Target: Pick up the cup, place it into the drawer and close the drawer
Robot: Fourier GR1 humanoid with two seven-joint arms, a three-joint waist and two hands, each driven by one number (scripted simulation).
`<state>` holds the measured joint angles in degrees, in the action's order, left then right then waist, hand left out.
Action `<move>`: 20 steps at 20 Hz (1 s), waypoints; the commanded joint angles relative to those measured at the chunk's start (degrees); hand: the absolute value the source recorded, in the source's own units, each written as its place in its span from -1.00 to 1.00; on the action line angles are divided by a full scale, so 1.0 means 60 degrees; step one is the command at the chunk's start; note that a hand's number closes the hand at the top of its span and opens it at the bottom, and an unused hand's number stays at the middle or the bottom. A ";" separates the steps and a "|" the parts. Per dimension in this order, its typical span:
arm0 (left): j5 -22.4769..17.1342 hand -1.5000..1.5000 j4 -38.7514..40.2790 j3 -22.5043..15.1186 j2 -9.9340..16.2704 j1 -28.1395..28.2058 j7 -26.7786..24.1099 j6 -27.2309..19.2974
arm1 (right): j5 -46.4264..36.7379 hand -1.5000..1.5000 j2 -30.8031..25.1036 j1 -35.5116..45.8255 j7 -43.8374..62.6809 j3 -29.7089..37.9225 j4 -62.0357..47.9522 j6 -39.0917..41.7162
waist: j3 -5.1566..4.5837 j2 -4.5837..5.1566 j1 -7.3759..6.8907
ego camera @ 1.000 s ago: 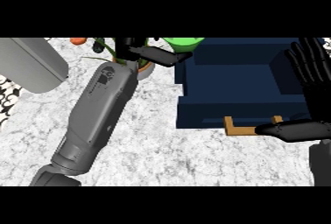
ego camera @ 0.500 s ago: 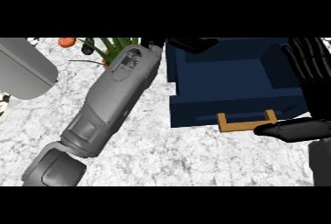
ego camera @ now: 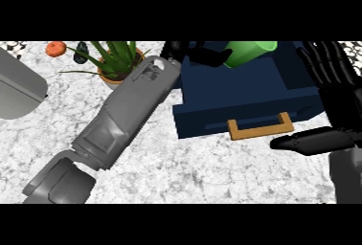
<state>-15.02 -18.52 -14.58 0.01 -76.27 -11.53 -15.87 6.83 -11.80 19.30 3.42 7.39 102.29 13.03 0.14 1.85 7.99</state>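
The drawer [ego camera: 240,98] is placed right of centre on the counter [ego camera: 184,177], its handle [ego camera: 260,128] on the near face. The cup [ego camera: 249,52] is over the drawer's far part, free of the left hand [ego camera: 189,51]. A potted plant [ego camera: 117,62] is set left of the drawer. The right hand [ego camera: 332,95] is seen at the drawer's right edge.

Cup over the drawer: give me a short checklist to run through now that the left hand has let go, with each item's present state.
1. Cup free of the left hand: ok, it is beyond the thumb tip.
2. Cup above the drawer: ok.
3. Drawer open: ok, its inside shows.
4. Cup upright: not ok, it lies tilted.
5. Right hand clear of the handle: ok, open beside the drawer.
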 commanded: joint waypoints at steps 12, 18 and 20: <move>-0.2084 -1.00 -0.0637 -0.0365 -0.0001 0.0810 -0.1495 0.0372 | 0.1364 1.00 0.0419 0.0824 0.0158 -0.1394 -0.0133 0.1694 | -0.0025 0.0181 0.0670; -0.3036 -1.00 -0.0902 -0.0067 -0.0001 0.0731 -0.2386 0.0155 | 0.1923 1.00 -0.0601 0.0627 0.1035 -0.2245 -0.0250 0.3522 | -0.0028 0.0030 0.0313; -0.3241 -1.00 -0.0957 -0.0074 -0.0001 0.0737 -0.2599 -0.0157 | 0.1617 1.00 -0.1327 0.0523 0.1495 -0.2559 -0.0198 0.4136 | -0.0034 -0.0025 0.0287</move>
<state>-31.62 -23.43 -15.42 0.00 -72.37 -24.08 -15.14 17.06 -14.87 23.14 8.59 -4.88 100.84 32.11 -0.02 2.26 10.55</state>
